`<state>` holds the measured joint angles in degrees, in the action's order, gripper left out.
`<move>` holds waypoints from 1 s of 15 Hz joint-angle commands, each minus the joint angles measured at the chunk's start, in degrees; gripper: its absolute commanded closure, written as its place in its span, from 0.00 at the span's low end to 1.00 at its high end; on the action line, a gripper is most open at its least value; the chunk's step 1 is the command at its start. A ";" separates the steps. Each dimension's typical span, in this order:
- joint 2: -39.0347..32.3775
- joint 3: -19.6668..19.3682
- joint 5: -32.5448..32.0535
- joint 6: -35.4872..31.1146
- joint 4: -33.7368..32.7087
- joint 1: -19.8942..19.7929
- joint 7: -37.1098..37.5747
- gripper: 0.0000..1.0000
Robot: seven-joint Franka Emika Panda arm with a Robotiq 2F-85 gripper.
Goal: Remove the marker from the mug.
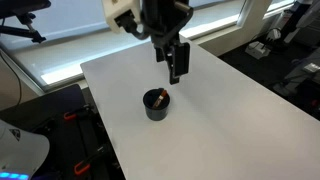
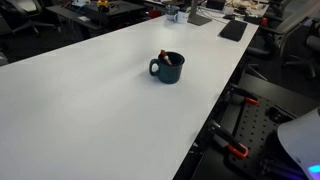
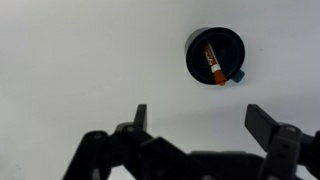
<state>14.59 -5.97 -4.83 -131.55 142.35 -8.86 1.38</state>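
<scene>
The dark mug [image 1: 156, 104] stands on the white table [image 1: 220, 110]; it also shows in an exterior view [image 2: 169, 68] and in the wrist view [image 3: 216, 56]. The marker [image 3: 212, 65] leans inside it, its red-orange end sticking past the rim [image 1: 160, 97] [image 2: 163, 55]. My gripper [image 1: 177, 70] hangs above the table, behind the mug and apart from it. In the wrist view its two fingers [image 3: 205, 118] are spread wide with only bare table between them. The gripper is out of one exterior view.
The table edge runs close to the mug on one side [image 2: 215, 110]. Desks, chairs and office clutter stand beyond the table [image 2: 200, 15]. Black equipment with red clamps sits below the table edge [image 2: 245, 130].
</scene>
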 commanded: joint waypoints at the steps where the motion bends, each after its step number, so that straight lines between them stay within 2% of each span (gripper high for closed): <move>1: 0.00 -0.25 -0.08 0.10 -0.07 0.25 0.05 0.00; 6: -4.23 -0.38 0.43 -1.09 0.13 2.25 -7.97 0.00; 12: -10.43 -0.14 0.00 -7.97 0.50 3.64 -17.46 0.02; 15: -12.98 0.07 0.47 -11.98 0.61 3.80 -20.83 0.33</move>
<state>3.31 -5.91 -4.80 -140.01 142.57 -5.49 -16.23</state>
